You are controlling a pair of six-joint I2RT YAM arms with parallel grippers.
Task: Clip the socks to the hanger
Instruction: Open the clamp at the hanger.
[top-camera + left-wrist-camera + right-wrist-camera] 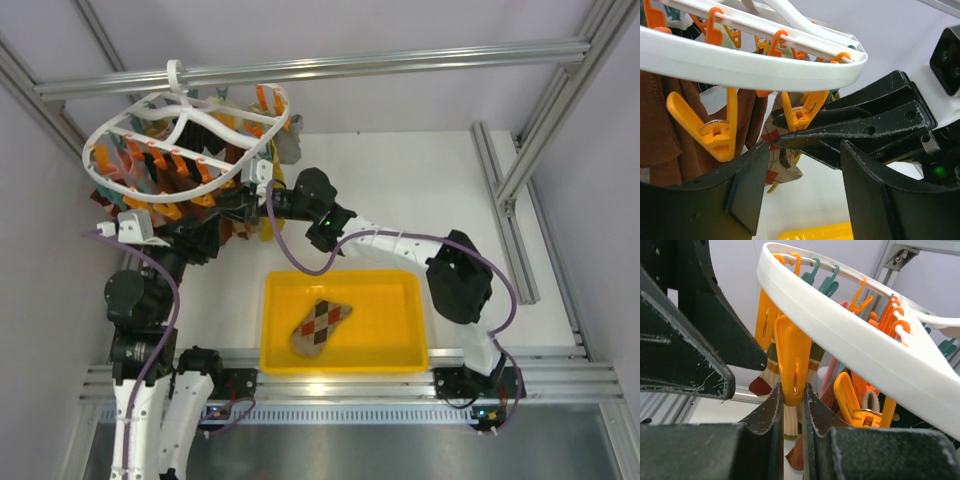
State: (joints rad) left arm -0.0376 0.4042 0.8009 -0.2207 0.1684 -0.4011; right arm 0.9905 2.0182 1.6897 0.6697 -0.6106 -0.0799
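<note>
The white round hanger [97, 135] hangs at the back left with several socks on its orange and teal clips. My right gripper [793, 390] is shut on an orange clip [792, 360] under the hanger rim [850, 335]. A cream ribbed sock cuff [790, 417] hangs below that clip between the fingers. In the left wrist view a tan argyle sock [780, 155] hangs at that clip [800, 112], with the right gripper's black fingers [850, 130] on it. My left gripper [802, 160] stands open just below, holding nothing. Another argyle sock [320, 325] lies in the yellow tray [345, 362].
Rust-brown socks [660, 125] hang from the hanger to the left of my left gripper. A free orange clip [715, 132] dangles close to the left finger. Both arms crowd under the hanger's near right side. Metal frame rails [510, 170] run along the table's right and back.
</note>
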